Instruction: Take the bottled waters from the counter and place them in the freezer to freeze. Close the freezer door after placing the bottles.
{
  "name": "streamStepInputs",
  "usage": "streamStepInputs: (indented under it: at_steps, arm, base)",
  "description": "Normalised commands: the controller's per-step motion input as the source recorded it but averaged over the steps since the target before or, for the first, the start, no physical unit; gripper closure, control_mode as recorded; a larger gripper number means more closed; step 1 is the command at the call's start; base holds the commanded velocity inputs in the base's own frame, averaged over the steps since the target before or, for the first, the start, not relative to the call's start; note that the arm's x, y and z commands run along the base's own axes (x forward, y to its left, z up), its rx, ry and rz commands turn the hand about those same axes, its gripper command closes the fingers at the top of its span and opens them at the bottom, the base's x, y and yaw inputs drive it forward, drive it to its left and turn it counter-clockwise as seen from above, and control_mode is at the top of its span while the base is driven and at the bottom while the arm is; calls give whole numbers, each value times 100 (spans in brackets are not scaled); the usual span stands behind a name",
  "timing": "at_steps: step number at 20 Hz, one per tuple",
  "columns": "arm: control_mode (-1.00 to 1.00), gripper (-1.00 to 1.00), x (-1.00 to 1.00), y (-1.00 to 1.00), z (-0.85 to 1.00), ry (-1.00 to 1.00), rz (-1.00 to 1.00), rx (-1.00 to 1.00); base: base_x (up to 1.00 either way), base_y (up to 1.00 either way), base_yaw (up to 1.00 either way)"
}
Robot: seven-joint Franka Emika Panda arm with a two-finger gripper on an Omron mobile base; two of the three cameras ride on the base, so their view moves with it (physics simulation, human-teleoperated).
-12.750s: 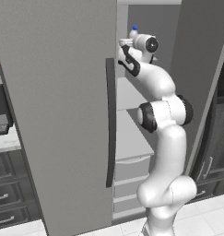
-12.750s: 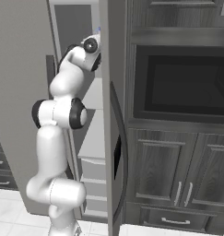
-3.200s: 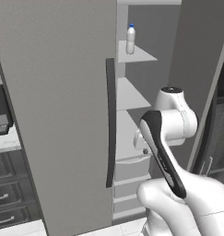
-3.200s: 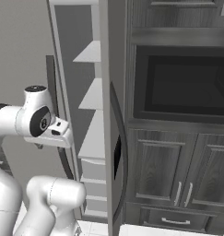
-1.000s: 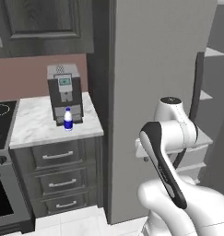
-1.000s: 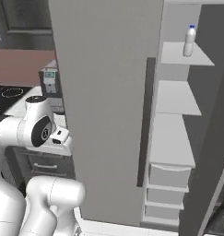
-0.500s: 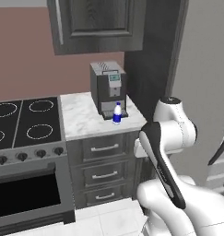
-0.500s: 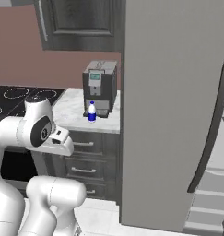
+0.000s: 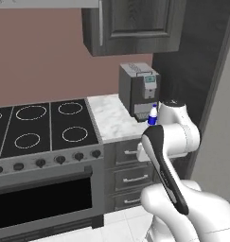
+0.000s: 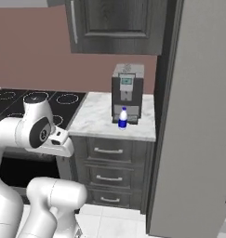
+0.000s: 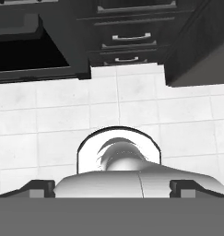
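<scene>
Kitchen: your base faces a marble bench (image 10: 98,121) between a black stove (image 9: 38,127) and the grey freezer (image 10: 198,121).
Bottle: one bottled water (image 10: 123,118) stands before the coffee machine (image 10: 127,90); your arm partly hides it from the left.
Tool: tool (image 11: 111,188) spread wide, empty, aimed at floor tiles (image 11: 132,110).

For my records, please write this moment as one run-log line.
gripper: open, empty | bottled water: upright on counter, before coffee machine

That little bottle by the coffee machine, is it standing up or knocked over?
Standing upright. The bottle rests on its dark blue base on the marble counter, blue cap on top, just in front of the coffee machine.
</scene>
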Motion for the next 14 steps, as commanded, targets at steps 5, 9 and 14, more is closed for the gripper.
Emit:
streamStepInputs:
  at_steps: [5, 9, 14]
  arm:
    - [100, -100, 0, 0, 0, 0, 0, 0]
    - [100, -100, 0, 0, 0, 0, 0, 0]
    - [100, -100, 0, 0, 0, 0, 0, 0]
  base:
    - [35, 3, 0]
    - [47, 13, -4]
    - [49, 23, -8]
